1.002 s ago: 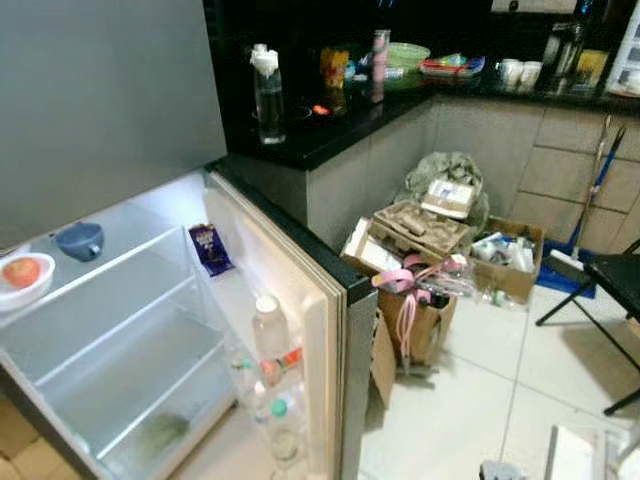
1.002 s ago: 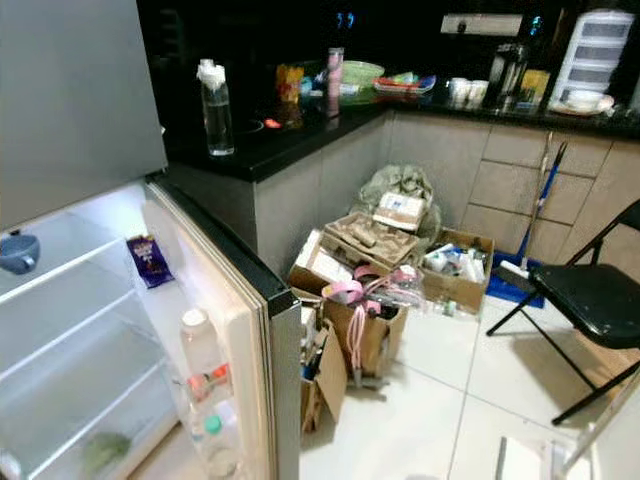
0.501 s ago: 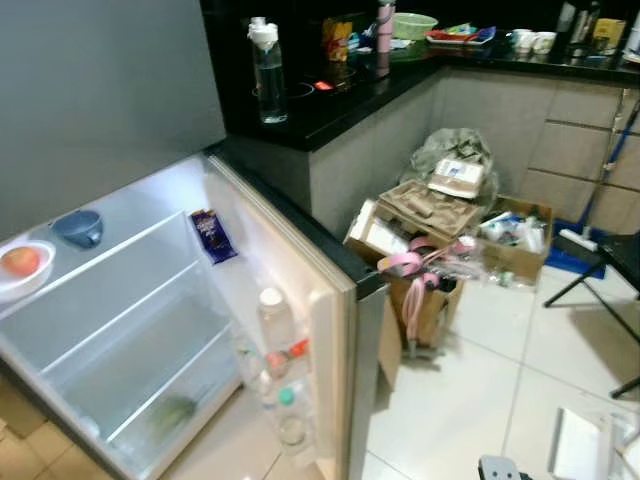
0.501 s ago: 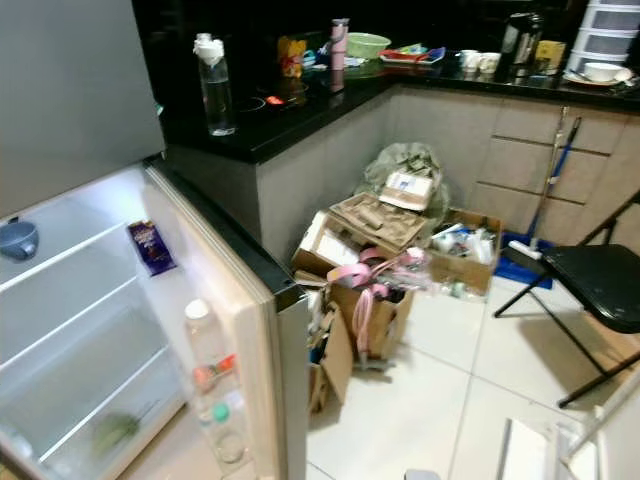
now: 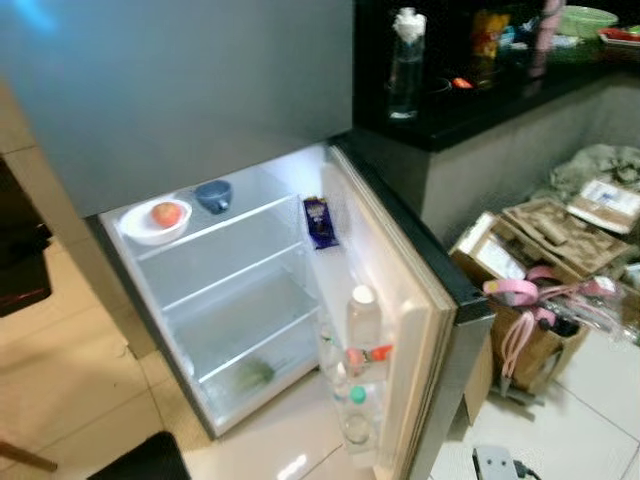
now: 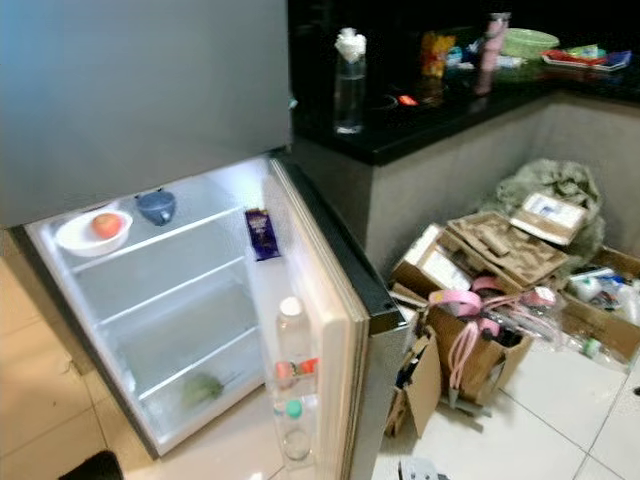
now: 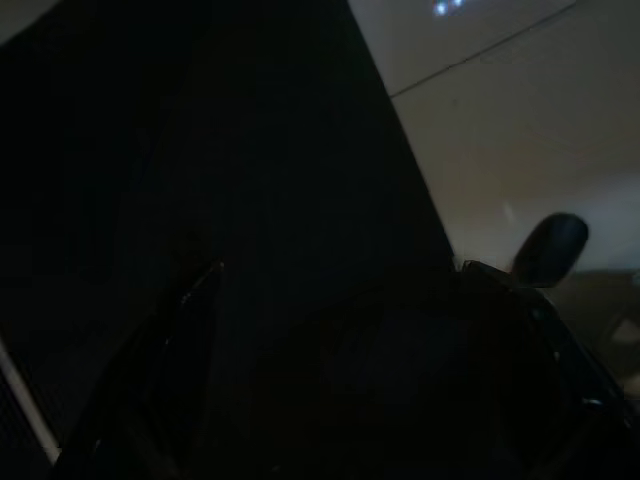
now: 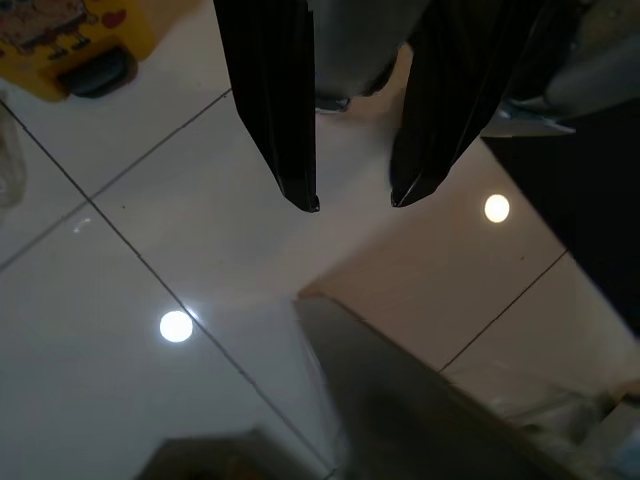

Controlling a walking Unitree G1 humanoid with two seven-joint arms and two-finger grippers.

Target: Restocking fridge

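Right wrist view: my right pincer hangs spread and empty over the floor tiles, idle since nothing is picked yet. My left arm hangs in shadow; I cannot tell its pincer's state. Ahead, the fridge stands open: bowl with fruit and blue cup on its top shelf, bottles in the door, greens lowest.
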